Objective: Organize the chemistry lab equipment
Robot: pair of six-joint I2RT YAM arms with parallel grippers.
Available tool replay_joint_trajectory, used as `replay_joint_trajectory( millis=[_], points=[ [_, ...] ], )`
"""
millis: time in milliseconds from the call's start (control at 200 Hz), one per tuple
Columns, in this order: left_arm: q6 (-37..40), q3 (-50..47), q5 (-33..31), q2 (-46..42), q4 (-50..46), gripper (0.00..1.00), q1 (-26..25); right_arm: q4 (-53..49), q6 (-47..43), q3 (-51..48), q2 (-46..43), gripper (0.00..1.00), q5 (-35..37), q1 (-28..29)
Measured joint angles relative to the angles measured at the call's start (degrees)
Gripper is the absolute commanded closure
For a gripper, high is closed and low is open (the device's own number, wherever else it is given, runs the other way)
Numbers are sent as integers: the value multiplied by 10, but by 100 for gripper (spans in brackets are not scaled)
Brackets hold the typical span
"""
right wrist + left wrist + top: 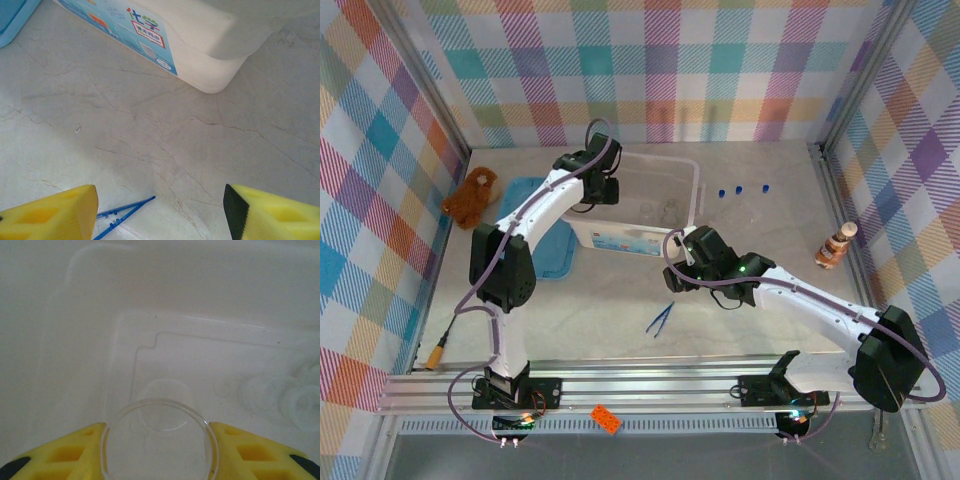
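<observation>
While my left gripper (pixel 158 436) clamps a clear, round, thin-rimmed petri dish (pixel 160 456) at bottom centre, my right gripper (pixel 160 205) stands wide beside slim blue tweezers (pixel 122 216).

Left arm (pixel 535 215) reaches forward from its base, elbow bent, forearm slanting up and to the right; left gripper (pixel 157 429) faces downward, jaws closed against opposite sides of a dish (pixel 157 447); yellow pads (pixel 82 452) touch its rim on both sides. Right arm (pixel 820 305) runs from its base at lower right, forearm angled up-left toward centre; right gripper (pixel 160 205) tilted downward, jaws wide apart, nothing between them.
</observation>
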Motion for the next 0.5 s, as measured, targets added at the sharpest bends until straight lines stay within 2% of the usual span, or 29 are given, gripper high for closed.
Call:
replay_joint_trajectory(
  millis=[500],
  points=[
    [6,79,35,94,-17,64,20,0,11,0,0,31,0,0]
  ],
)
